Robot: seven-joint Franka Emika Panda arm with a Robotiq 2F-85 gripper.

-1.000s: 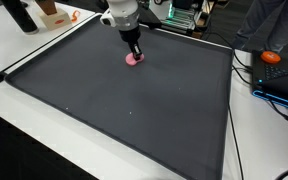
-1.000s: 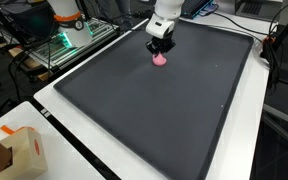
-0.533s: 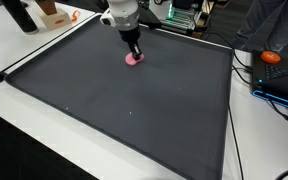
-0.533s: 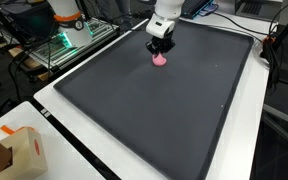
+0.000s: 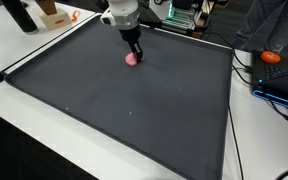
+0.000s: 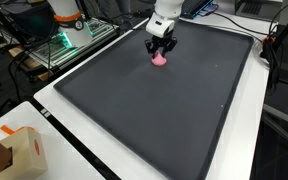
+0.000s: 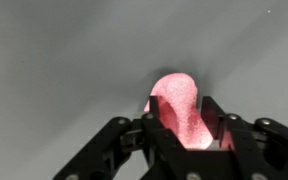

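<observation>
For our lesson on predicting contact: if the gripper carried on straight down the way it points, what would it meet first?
The gripper would likely meet the pink object between its jaws first, then the dark mat beneath; the gap is hard to judge.

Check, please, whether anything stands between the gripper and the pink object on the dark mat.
Nothing visible does. The pink object already sits between the fingers of the gripper, and no other thing lies near it on the dark mat.

Pink blob [image 7: 181, 100], black end effector [image 7: 187, 125], dark grey mat [image 5: 134, 110].
</observation>
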